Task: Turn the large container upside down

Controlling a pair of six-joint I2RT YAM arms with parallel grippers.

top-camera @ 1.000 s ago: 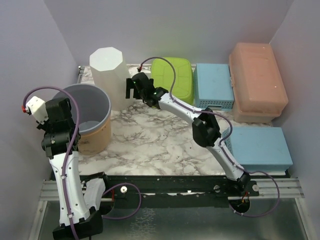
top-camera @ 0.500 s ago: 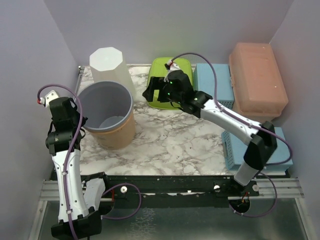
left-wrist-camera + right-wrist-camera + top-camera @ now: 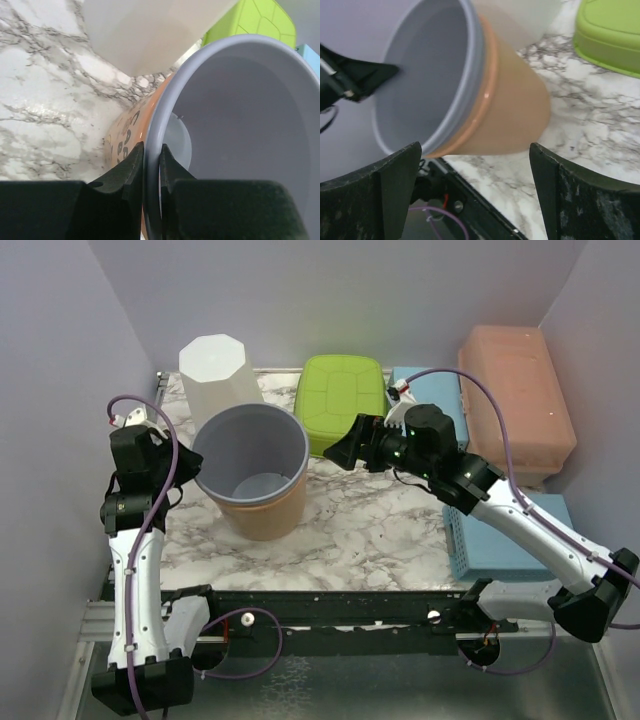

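Observation:
The large container is an orange bucket with a grey inside. It stands mouth up, slightly tilted, on the marble table left of centre. My left gripper is shut on its left rim, one finger inside and one outside; the left wrist view shows the gripper pinching the grey rim of the bucket. My right gripper hangs open just right of the bucket, apart from it. In the right wrist view the gripper has its wide fingers short of the bucket, not touching.
A white octagonal container stands upside down behind the bucket. A green box, blue baskets and a pink box fill the back and right. Grey walls close both sides.
My left arm has carried the bucket rightward toward the table's middle. My right gripper has pulled back from the white container to the right and now faces the bucket.

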